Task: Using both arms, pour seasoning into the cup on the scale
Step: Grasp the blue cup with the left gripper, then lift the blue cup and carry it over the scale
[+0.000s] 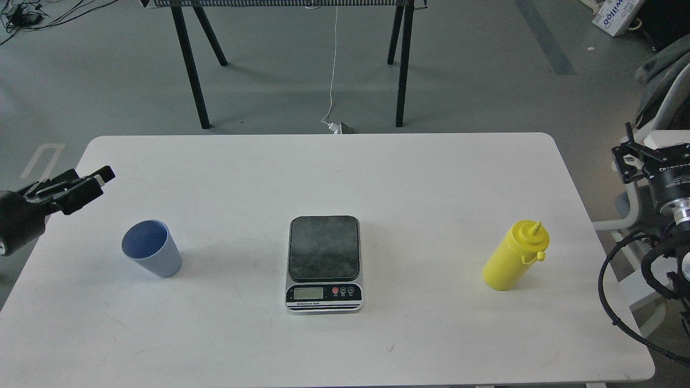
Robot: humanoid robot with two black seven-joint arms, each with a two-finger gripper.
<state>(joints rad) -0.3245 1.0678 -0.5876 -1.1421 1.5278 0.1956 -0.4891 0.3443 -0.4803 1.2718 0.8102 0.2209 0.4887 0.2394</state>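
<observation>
Our left gripper [81, 186] hangs over the table's [431, 178] left edge and our right gripper [644, 156] off its right edge; we cannot tell either's jaw opening.

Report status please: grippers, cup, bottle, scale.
Left gripper near cup, holding nothing. Right gripper off the table edge, state unclear. Cup, bottle upright on table; scale bare. Nothing in the way.
</observation>
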